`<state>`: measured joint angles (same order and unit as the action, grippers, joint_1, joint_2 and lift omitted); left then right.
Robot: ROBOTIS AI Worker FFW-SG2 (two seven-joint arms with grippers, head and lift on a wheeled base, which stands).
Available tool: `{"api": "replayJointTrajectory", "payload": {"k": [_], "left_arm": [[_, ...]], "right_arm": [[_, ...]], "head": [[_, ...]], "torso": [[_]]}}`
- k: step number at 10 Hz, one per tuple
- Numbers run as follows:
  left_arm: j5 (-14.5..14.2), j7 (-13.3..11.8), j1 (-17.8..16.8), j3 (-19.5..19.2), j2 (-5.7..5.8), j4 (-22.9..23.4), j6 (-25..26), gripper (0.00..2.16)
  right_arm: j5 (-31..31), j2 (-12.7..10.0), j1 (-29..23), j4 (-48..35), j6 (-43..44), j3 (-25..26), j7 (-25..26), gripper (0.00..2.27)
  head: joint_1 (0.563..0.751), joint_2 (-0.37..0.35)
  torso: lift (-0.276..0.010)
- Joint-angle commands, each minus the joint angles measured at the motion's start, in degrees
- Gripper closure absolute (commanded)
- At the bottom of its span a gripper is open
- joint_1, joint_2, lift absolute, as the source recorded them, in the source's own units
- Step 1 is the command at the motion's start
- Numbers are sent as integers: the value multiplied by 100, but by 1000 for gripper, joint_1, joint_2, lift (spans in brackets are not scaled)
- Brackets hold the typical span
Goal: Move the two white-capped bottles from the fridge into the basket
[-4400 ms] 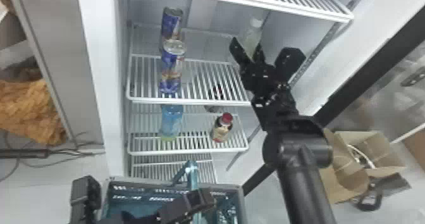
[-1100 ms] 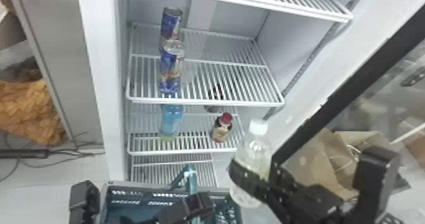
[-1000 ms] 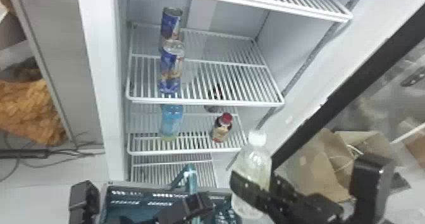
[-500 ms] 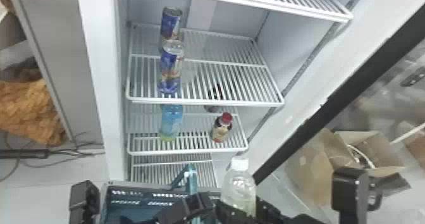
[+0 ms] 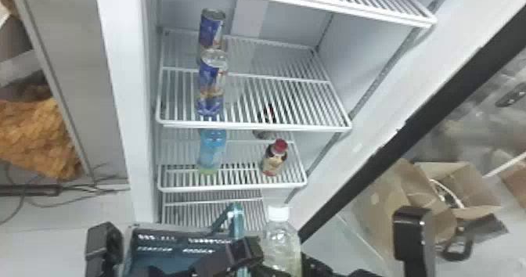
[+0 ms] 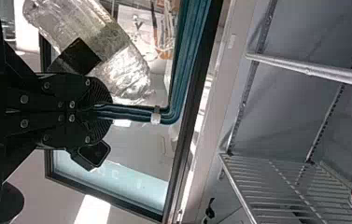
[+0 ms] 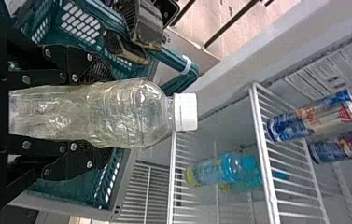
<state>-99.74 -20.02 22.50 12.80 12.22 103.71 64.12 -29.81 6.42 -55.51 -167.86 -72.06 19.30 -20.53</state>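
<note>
Head view: my right gripper holds a white-capped bottle, cap up, outside the fridge and near the basket! My left gripper is at the basket's teal handle. A red-capped bottle stands on a fridge shelf.

Left wrist view: here's the grip up close, fingers closed tight on the handle, a pale clip just beyond the tips.

Right wrist view: fingers on opposite sides of the clear bottle, opened just its width, white cap pointing away from my wrist! And I count two blue bottles close together; from the head I make out one.
</note>
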Motion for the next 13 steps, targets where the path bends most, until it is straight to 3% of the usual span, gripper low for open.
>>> {"api": "replayJointTrajectory", "payload": {"k": [1, 4, 7, 13], "left_arm": [[0, 7, -1, -11, 0, 0, 0, 1184], [11, -2, 13, -11, 0, 0, 0, 1184], [0, -2, 13, -11, 0, 0, 0, 1184], [0, -2, 27, -46, -9, 0, 0, 1184]], "right_arm": [[56, 9, 67, 73, -218, -10, -30, 829], [238, 17, 123, 101, -500, 24, -65, 809], [250, 26, 179, 199, -443, -10, -100, 541], [513, 44, 404, 382, 7, -124, -153, 522]], "head": [[695, -350], [695, -350], [695, -350], [695, -350]], "torso": [[0], [0], [0], [0]]}}
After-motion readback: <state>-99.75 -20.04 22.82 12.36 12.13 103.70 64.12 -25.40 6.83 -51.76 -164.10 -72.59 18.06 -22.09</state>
